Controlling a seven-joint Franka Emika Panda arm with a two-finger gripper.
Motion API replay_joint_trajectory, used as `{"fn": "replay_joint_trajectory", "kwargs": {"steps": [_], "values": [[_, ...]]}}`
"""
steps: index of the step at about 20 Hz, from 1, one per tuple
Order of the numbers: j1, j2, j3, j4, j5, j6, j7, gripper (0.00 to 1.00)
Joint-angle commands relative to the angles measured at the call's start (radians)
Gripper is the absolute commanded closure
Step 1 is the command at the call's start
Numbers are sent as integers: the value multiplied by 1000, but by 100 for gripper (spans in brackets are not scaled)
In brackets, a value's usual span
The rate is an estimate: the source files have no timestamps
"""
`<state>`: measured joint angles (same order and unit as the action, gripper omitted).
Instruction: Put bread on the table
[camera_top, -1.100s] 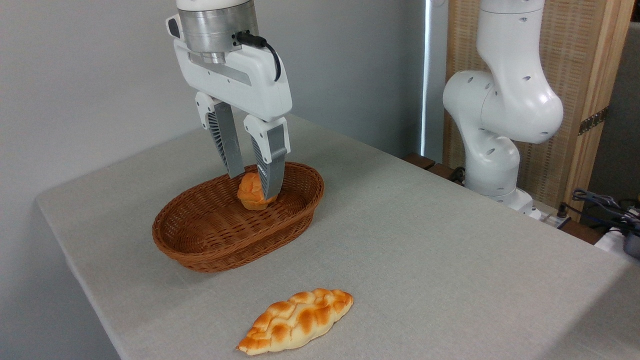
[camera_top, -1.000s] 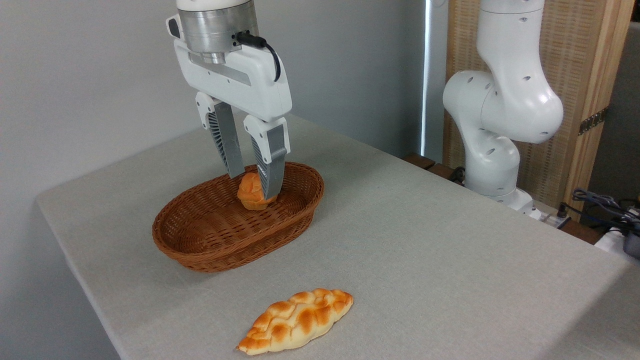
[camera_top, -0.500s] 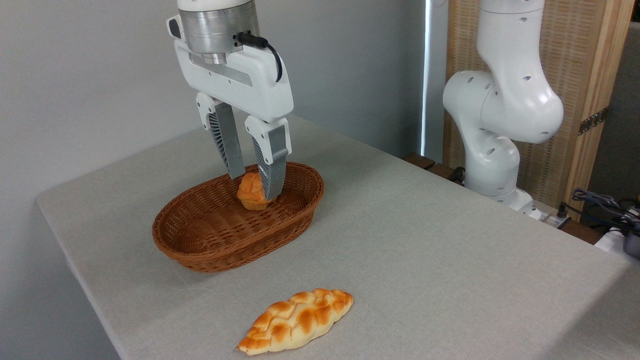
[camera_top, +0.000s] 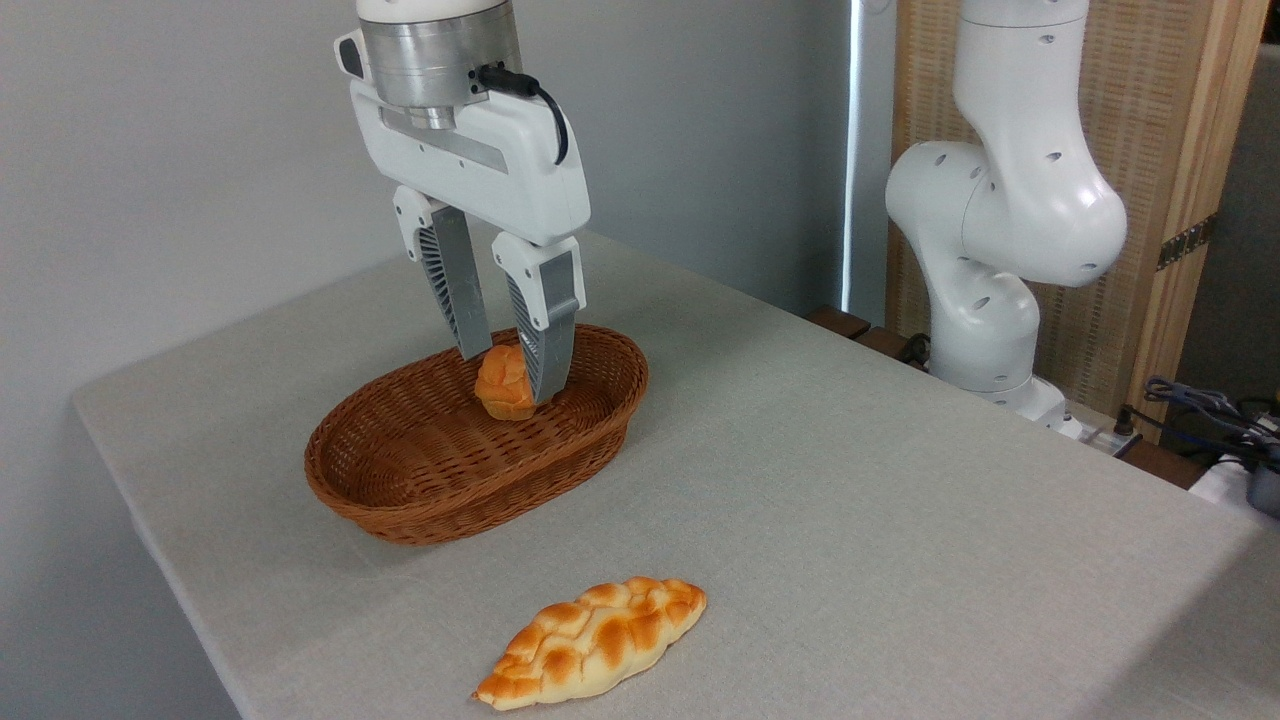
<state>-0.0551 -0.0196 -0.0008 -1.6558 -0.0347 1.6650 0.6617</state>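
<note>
The bread (camera_top: 504, 383), a small orange-golden bun with a lumpy top, is seen between the two open ribbed grey fingers (camera_top: 455, 285) of the gripper (camera_top: 505, 375), which points downward over the far right part of the wicker basket (camera_top: 420, 490). The bun is seen within the basket's rim, resting on the basket floor. The basket is set on the table (camera_top: 850, 520), toward its far left. A braided loaf (camera_top: 592, 640) with brown patches is laid on the cloth near the front edge, well apart from the basket. The white arm base (camera_top: 1000, 240) is seen at the far right.
</note>
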Motion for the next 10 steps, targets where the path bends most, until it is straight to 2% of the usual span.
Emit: {"fn": "replay_joint_trajectory", "kwargs": {"steps": [1, 4, 8, 10], "values": [[-8, -16, 9, -7, 4, -19, 10, 0], [-8, -19, -7, -21, -1, -16, 9, 0], [-8, -37, -96, -51, -7, 7, -1, 0], [-8, -72, -125, -85, -39, 50, -1, 0]]}}
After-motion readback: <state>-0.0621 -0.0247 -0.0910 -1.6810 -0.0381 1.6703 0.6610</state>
